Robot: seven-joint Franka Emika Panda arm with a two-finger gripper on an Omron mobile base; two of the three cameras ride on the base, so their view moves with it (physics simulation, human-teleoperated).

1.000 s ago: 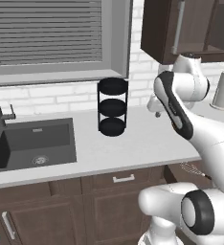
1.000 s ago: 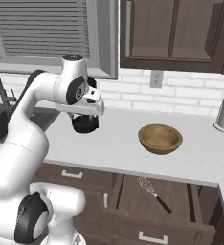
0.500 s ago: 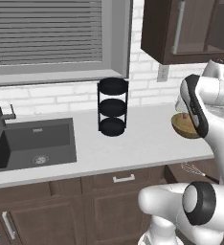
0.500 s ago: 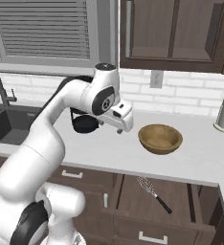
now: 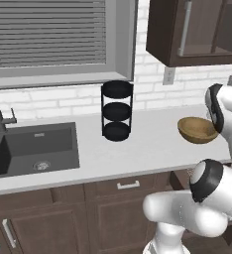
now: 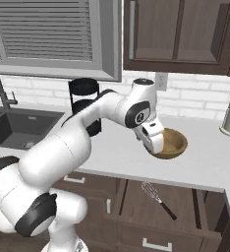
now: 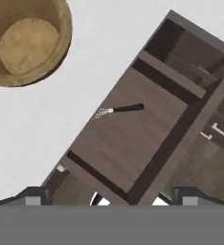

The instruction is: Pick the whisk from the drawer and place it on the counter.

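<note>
The whisk (image 6: 158, 200) is small, with a thin silver wire head shaped like a balloon and a slim black handle. It lies flat on the bottom of the open drawer (image 6: 186, 216), which is pulled out under the counter (image 6: 205, 165). In the right base view its head points up-left, toward the counter edge, and the handle runs down-right. In the hand view the whisk (image 7: 117, 111) lies near the middle of the dark brown drawer (image 7: 128, 143) floor, apart from the walls, and it looks very thin there.

The gripper (image 6: 154, 140) is above the counter, in front of the wooden bowl (image 6: 173, 142), well above the whisk and not touching it. In the hand view I can tell that its fingers are apart.

The wooden bowl stands on the counter just behind the drawer. A black three-level rack (image 5: 117, 111) stands further left, beside the dark sink (image 5: 31, 149)
</note>
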